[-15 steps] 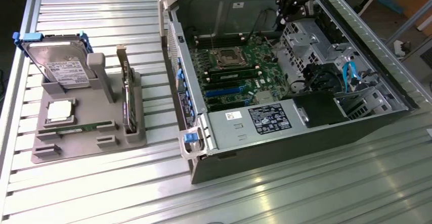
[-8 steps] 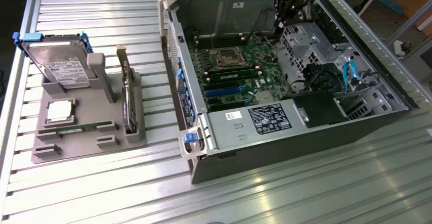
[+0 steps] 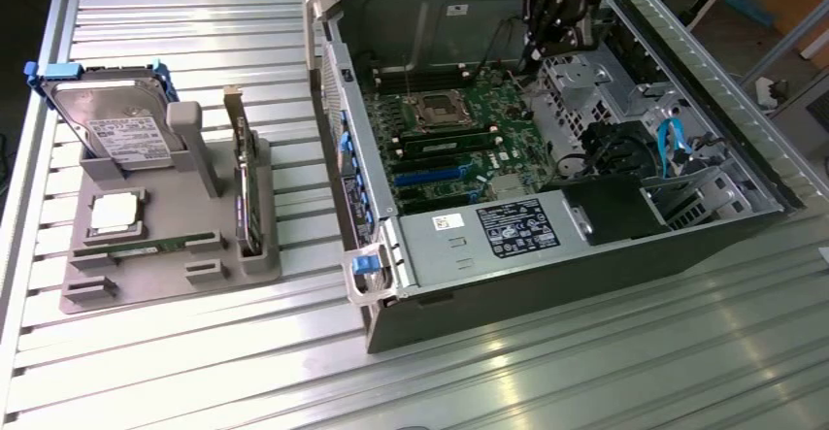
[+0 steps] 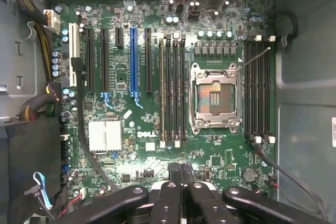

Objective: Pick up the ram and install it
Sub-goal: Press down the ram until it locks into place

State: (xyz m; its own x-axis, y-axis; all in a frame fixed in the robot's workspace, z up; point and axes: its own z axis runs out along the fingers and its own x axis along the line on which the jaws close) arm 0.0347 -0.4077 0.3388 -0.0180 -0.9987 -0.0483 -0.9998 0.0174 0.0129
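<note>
One ram (image 3: 143, 248), a thin green stick, lies flat in the grey holder tray (image 3: 78, 294) on the exterior view's left. A second green stick (image 3: 447, 144) stands in a memory slot on the motherboard (image 3: 518, 129), next to the bare CPU socket (image 4: 214, 98). My gripper (image 3: 550, 47) hangs inside the open computer case (image 3: 545, 284), over the far part of the board and well away from the tray. In the wrist view its dark fingers (image 4: 169, 192) are pressed together above the board's edge, so the gripper (image 4: 181, 174) is shut with nothing between them. The black memory slots (image 4: 173, 90) lie ahead of it.
The tray also carries a silver hard drive with blue clips (image 3: 111, 124), an upright expansion card (image 3: 240, 187) and a square chip (image 3: 115, 212). Inside the case are a silver power-supply box (image 3: 609, 207), blue cables (image 3: 670, 144) and the raised case walls (image 3: 330, 90).
</note>
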